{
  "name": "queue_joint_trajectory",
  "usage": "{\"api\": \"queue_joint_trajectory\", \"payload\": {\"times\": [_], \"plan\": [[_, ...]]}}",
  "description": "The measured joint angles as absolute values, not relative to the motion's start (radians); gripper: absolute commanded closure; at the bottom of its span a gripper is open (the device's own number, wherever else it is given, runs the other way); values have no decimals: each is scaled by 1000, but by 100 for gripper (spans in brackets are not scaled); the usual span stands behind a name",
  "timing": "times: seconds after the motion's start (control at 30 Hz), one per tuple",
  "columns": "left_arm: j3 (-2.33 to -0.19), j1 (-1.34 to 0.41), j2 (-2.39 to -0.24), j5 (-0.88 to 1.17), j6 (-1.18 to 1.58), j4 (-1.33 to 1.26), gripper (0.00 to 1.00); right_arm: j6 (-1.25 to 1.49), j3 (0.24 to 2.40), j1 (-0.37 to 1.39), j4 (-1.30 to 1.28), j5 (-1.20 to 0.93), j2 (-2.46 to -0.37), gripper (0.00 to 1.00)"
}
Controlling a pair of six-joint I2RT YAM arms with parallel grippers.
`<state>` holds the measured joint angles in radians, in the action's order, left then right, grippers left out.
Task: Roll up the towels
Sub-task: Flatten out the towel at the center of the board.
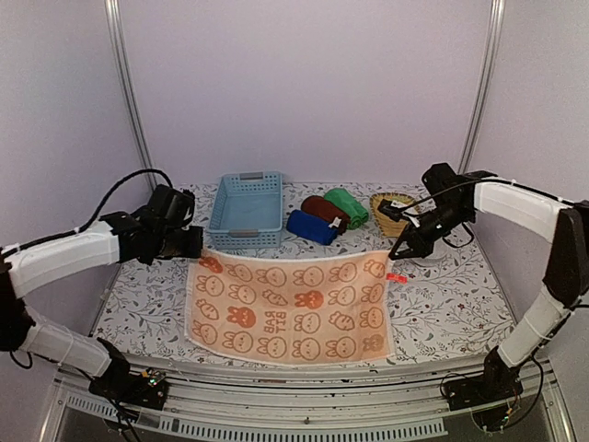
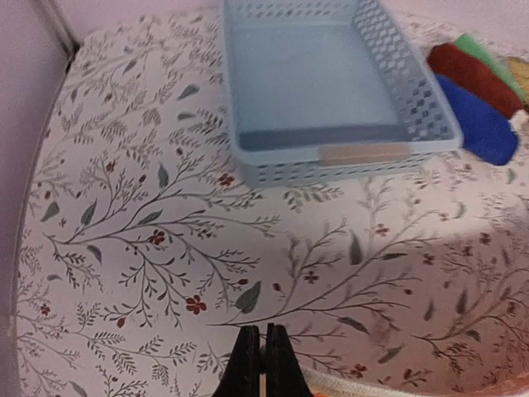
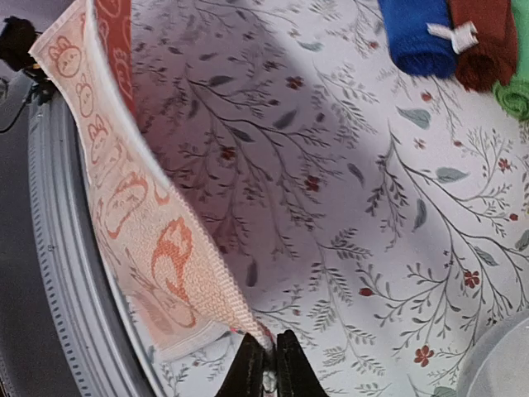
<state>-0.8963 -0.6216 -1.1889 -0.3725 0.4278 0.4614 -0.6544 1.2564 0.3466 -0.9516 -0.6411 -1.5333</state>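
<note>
The peach towel (image 1: 294,308), printed with orange rabbits, was spread out at the middle of the surface's (image 1: 442,304) near edge, with its near hem lying along that edge. Its two far corners were held. The right fingers (image 3: 248,372) were closed on the far-right corner, which was seen in the right wrist view to be lifted off the surface, the cloth hanging in a slope below it. The left fingers (image 2: 246,368) were pressed together at the far-left corner, a sliver of peach showing between them and the towel's hem running off just beside them.

Three rolled towels were laid side by side near the far edge, right of centre: a dark blue towel (image 1: 311,226), a maroon towel (image 1: 324,211) and a green towel (image 1: 347,206). They were flanked by a light blue basket (image 1: 244,238) toward the far-left corner and a wicker tray (image 1: 377,207) toward the far-right corner.
</note>
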Motion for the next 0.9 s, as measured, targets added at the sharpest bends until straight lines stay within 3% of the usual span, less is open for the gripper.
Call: {"api": "queue_joint_trajectory", "payload": {"times": [0.07,0.13,0.2,0.3,0.47,0.63,0.77,0.9], "plan": [[-899,-525,-1365,-372,442,431,100,-603,1314,308,-887,-568,-1702,73],[-902,-474,-1475,-379,443,406,85,-554,1399,278,-834,-500,-1848,62],[-920,-461,-1531,-379,440,401,72,-514,1469,260,-791,-455,-1934,59],[-974,-467,-1528,-367,437,389,58,-474,1506,254,-763,-427,-1939,57],[-980,-492,-1415,-348,432,373,56,-471,1413,265,-725,-443,-1777,57],[-908,-508,-1310,-278,451,413,70,-540,1236,365,-722,-457,-1595,59],[-850,-509,-1303,-211,470,466,100,-598,1138,533,-727,-459,-1581,65],[-801,-511,-1309,-154,482,503,100,-624,1110,607,-724,-484,-1633,76]]}}
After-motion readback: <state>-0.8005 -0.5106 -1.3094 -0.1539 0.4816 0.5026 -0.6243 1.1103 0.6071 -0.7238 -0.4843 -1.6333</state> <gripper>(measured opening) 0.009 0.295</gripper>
